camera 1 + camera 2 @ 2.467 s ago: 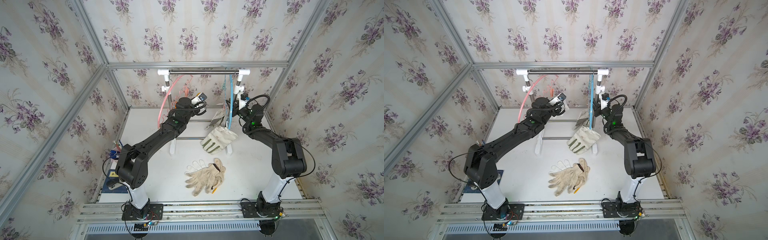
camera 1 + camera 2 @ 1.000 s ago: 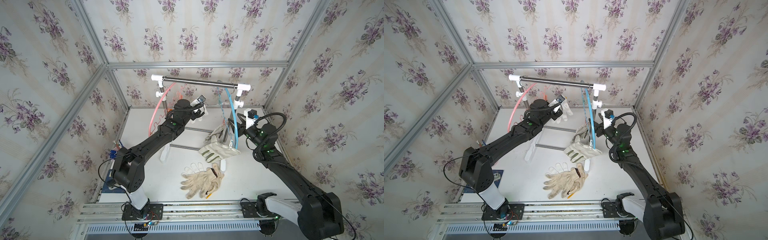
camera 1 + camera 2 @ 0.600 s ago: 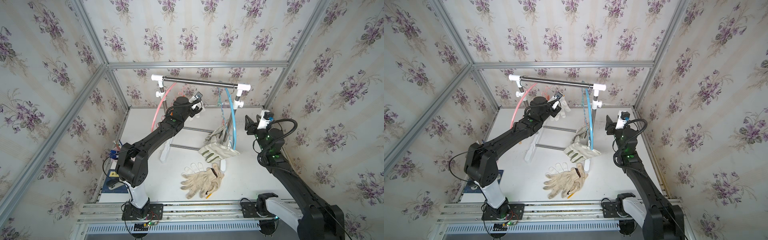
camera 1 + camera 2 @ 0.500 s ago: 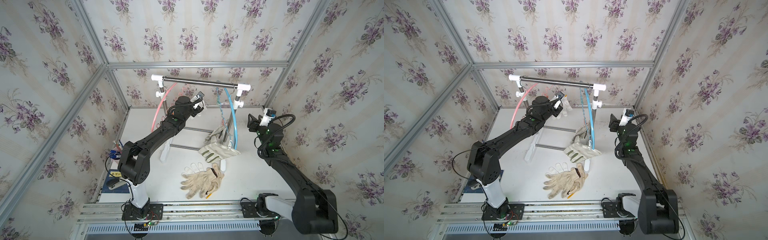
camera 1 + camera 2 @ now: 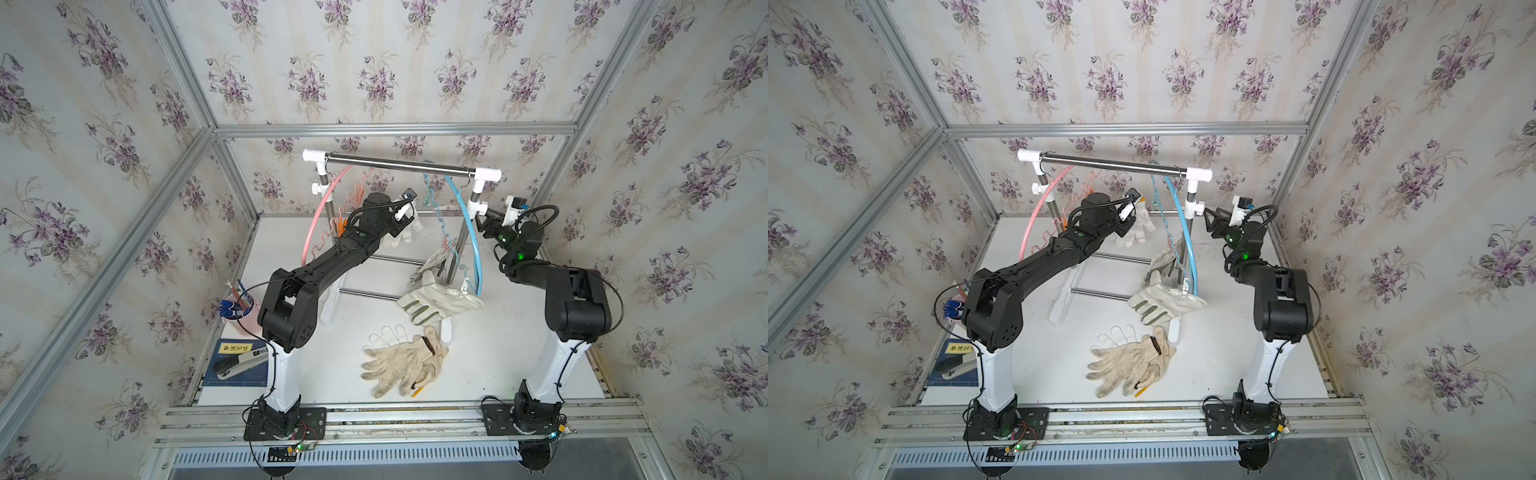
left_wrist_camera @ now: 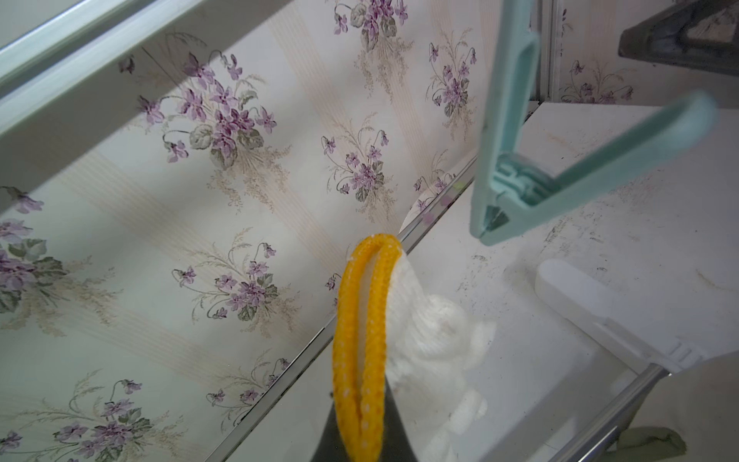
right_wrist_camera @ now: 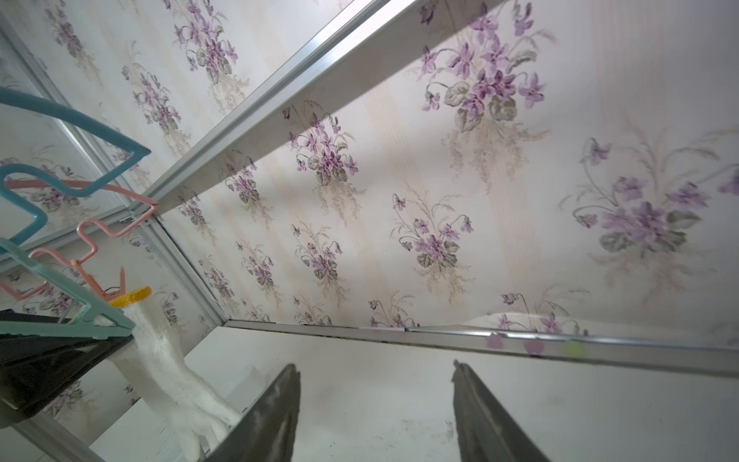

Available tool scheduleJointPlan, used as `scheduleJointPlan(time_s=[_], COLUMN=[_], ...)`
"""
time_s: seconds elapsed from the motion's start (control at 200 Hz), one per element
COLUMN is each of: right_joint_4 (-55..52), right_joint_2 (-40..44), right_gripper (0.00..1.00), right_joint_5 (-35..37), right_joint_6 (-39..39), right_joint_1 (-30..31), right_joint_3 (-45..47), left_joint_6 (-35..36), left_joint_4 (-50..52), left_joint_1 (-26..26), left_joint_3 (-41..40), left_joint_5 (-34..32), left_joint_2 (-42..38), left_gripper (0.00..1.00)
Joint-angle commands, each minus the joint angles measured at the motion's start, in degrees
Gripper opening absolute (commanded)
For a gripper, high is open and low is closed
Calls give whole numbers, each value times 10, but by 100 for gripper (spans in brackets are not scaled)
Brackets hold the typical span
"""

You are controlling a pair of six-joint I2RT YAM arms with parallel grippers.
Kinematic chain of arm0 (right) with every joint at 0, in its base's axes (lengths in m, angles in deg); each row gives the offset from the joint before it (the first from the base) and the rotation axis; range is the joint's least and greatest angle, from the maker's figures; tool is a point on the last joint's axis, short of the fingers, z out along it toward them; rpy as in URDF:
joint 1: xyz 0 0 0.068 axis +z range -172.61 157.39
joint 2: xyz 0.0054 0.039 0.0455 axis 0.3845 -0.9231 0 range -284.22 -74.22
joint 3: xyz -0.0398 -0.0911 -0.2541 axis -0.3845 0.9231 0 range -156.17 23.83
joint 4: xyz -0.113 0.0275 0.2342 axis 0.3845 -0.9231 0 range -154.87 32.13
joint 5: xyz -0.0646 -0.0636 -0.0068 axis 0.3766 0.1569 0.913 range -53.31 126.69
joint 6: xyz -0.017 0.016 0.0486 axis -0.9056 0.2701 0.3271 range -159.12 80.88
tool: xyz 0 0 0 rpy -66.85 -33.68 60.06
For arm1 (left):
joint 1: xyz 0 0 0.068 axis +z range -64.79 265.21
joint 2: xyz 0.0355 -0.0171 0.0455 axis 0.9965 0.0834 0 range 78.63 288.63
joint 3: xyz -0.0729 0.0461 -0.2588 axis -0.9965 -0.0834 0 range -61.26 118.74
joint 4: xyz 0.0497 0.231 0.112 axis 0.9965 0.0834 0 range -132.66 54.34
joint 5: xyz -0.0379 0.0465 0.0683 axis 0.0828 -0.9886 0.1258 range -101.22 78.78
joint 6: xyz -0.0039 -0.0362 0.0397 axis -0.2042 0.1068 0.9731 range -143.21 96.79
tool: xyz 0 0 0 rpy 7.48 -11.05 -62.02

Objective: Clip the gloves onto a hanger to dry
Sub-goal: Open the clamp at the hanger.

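Several dirty-cream knit gloves (image 5: pixel 405 361) lie heaped near the front edge of the table (image 5: pixel 519 353), well clear of both arms. Past them, two canvas gloves (image 5: pixel 436 301) with green finger patches hang clipped to the blue hanger (image 5: pixel 473 245), over the middle of the table.

Farther back, the left gripper (image 5: pixel 397 222) is clamped on a white knit glove (image 5: pixel 411 232). It holds the glove upright, with the yellow cuff (image 6: pixel 362 348) on top and the fingers dangling. A teal clip (image 6: pixel 516 188) hangs just beside and slightly above that cuff, mouth closed and pointing down, apart from the cloth.

The right gripper (image 7: pixel 376 368) stands wide and empty on the clip's other side, near the rack's right post, so the clip lies between the two grippers. I judge the right arm is better placed to squeeze the clip open while the left lifts the cuff up and sideways into its mouth.
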Motion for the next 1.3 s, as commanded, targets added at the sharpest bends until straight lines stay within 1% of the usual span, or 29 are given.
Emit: scheduleJointPlan(time_s=[0.0, 0.07, 0.245, 0.47, 0.555, 0.744, 0.824, 0.989, 1.294], right_joint_4=[102, 126, 116, 102, 108, 85, 81, 77, 64], right_joint_2=[-54, -91, -146, -186, -211, -262, -264, -248, -224], right_gripper=[61, 60, 60, 59, 58, 58, 57, 57, 57], right_joint_5=[-139, -190, -246, -321, -357, -393, -410, -447, -470], right_joint_6=[17, 26, 11, -62, -47, -36, -30, -13, -16], right_joint_1=[0, 0, 4, 28, 33, 36, 40, 59, 80], right_joint_3=[-57, -102, -193, -289, -343, -444, -459, -460, -456], left_joint_6=[-5, -3, -14, -38, -37, -34, -32, -30, -31], left_joint_4=[1, 2, -5, -13, -10, -11, -9, -11, -19], left_joint_1=[4, 5, 5, 4, 2, 0, 0, 1, 1], left_joint_3=[11, 17, 33, 71, 84, 93, 93, 89, 52], left_joint_5=[19, 20, 24, 44, 47, 51, 49, 39, 28], left_joint_2=[7, 16, 35, 55, 61, 69, 72, 73, 55], left_gripper=[0, 0, 0, 0, 0, 0, 0, 0, 0])
